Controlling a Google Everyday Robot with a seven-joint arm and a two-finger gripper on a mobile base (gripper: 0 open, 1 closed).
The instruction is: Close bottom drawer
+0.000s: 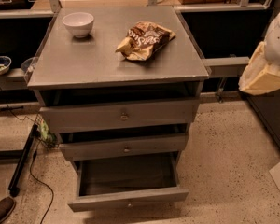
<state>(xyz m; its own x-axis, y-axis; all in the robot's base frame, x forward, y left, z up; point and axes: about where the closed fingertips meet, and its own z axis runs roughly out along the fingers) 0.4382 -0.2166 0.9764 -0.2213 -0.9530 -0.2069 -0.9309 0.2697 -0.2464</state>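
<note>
- Three stacked grey drawers sit in a grey metal cabinet (196, 85), and each stands out somewhat from its frame.
- Lowest of them, the bottom drawer (128, 197) is pulled out farthest. Its dark rectangular box lies open, and its shallow grey front carries a small round metal knob (129, 204).
- At the right edge of the view hangs the cream-and-white gripper (263, 76). I cannot tell whether its jaws are released or clenched.
- That bottom drawer lies well apart from the jaws, down and to their left, just above the speckled floor (224, 162).
- Left of the jaws are the middle grey drawer (126, 148) and the taller top grey drawer (123, 115).
- On the cabinet's flat grey surface (84, 64) rest a crumpled brown snack bag (144, 40) and, farther from the jaws, a small white bowl (78, 23).
- Far left of the jaws, a black cable (37, 171) trails over the floor.
</note>
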